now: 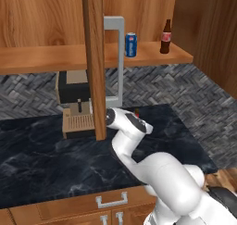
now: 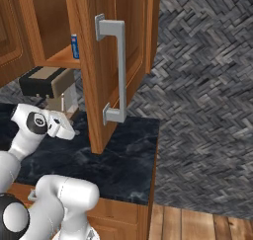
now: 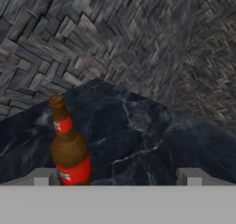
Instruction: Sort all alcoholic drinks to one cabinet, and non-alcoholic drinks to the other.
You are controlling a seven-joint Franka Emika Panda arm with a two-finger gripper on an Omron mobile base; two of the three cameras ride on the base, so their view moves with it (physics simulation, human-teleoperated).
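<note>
Black marble counter (image 1: 41, 159): landmark for all items below.
Open cabinet door (image 1: 94, 62), grey handle, standing edge-on above the counter.
Coffee machine (image 1: 74, 103): at the counter's back, behind the door.
Gripper (image 3: 118, 177): fingers spread wide, nothing between them, low over the counter.
Brown beer bottle (image 3: 69, 149): upright on the counter, just beside one fingertip; red labels, print unreadable.
Cola bottle (image 1: 165, 37): shelf above the counter; red-and-white label, unreadable.
Blue soda can (image 1: 131, 45): same shelf, near the cola; logo illegible.
</note>
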